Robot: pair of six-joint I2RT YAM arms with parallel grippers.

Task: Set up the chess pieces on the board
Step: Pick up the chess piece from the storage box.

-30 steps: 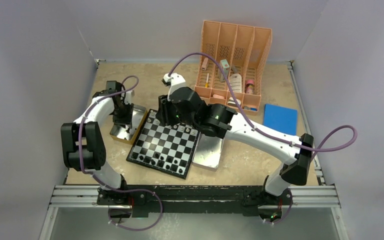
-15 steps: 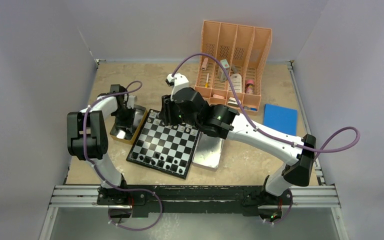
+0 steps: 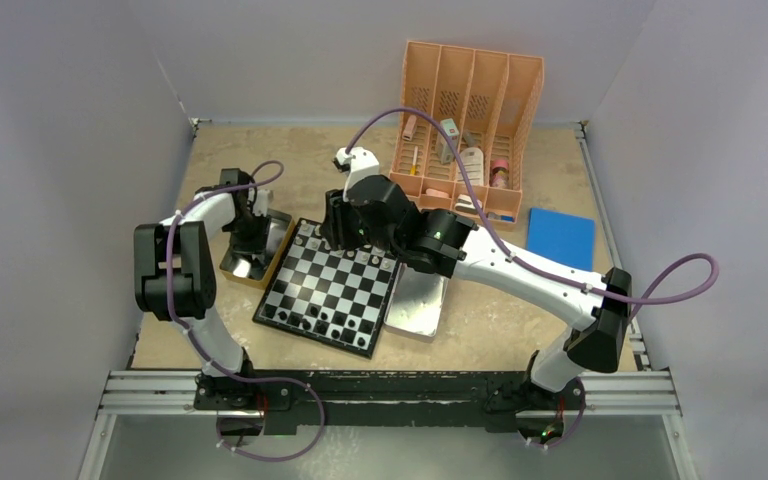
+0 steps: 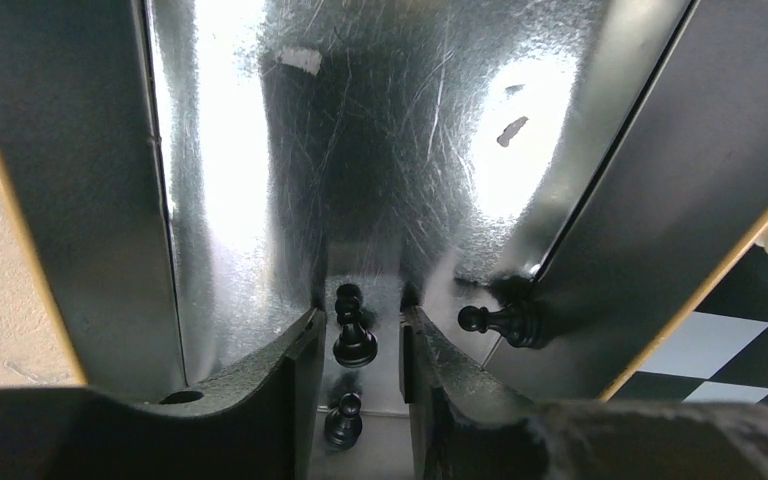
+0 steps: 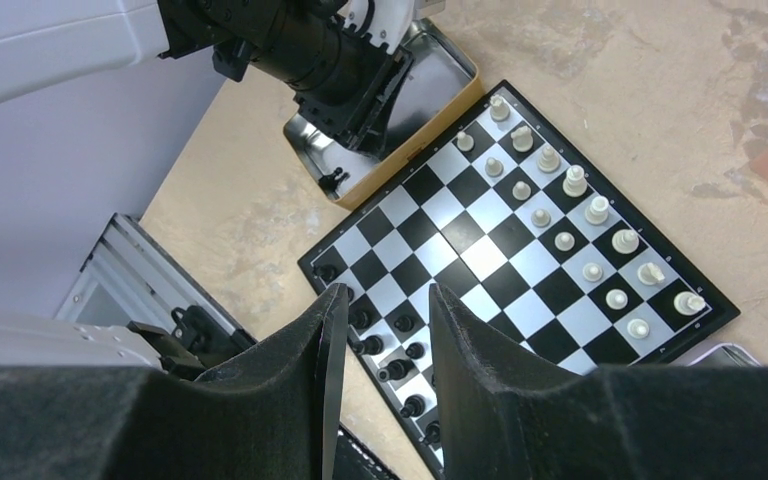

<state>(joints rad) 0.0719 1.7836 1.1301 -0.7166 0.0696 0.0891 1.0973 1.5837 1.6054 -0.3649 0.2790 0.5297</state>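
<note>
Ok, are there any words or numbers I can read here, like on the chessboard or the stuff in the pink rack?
Nothing here can be read.
The board: only checks, with no letters or digits on its rim.
The small things in the rack: any labels are too small to read.
The metal tray: small scraps or marks, blank.

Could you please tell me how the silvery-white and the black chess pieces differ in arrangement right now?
The silvery-white chess pieces fill two complete rows along one edge of the black-and-silver chequered board; the black chess pieces along the opposite edge leave gaps. Every white piece in view stands on the board, while some black ones sit in the shiny metal tray. Both sets are tiny, narrower than a square.
</note>
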